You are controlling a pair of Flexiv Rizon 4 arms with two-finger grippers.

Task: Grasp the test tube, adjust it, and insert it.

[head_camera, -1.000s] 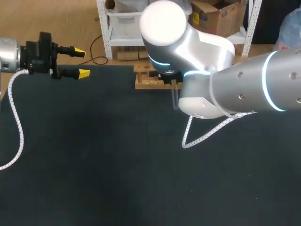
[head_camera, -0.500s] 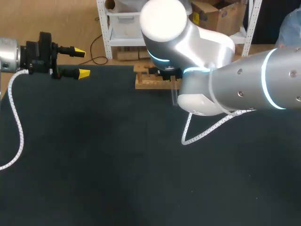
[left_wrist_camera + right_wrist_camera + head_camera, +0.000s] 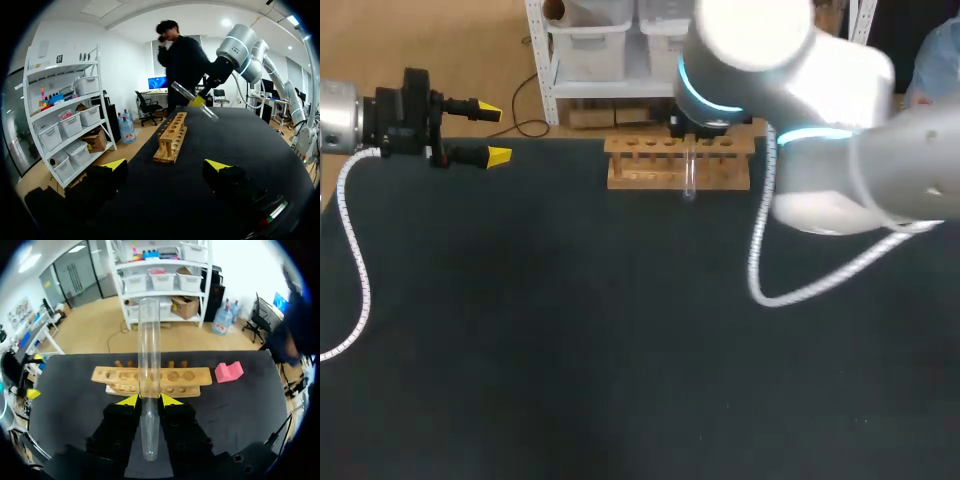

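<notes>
A clear glass test tube (image 3: 149, 355) stands between the yellow tips of my right gripper (image 3: 149, 400), which is shut on its middle part. In the head view the test tube (image 3: 690, 176) hangs in front of the wooden rack (image 3: 650, 172) at the table's far edge, with the right arm's bulk above it. The rack (image 3: 175, 375) has a row of open holes and lies just ahead of the tube. My left gripper (image 3: 492, 131) stays at the far left, open and holding nothing. From the left wrist view, the tube (image 3: 186, 95) is tilted over the rack (image 3: 171, 136).
A pink block (image 3: 229, 371) sits on the table just past the rack's end. The right arm's white cable (image 3: 760, 270) loops over the dark table (image 3: 570, 330), and the left arm's cable (image 3: 355, 260) hangs along the left edge.
My right arm has lifted, uncovering the whole rack. The tube has risen with it. The left arm has not moved.
</notes>
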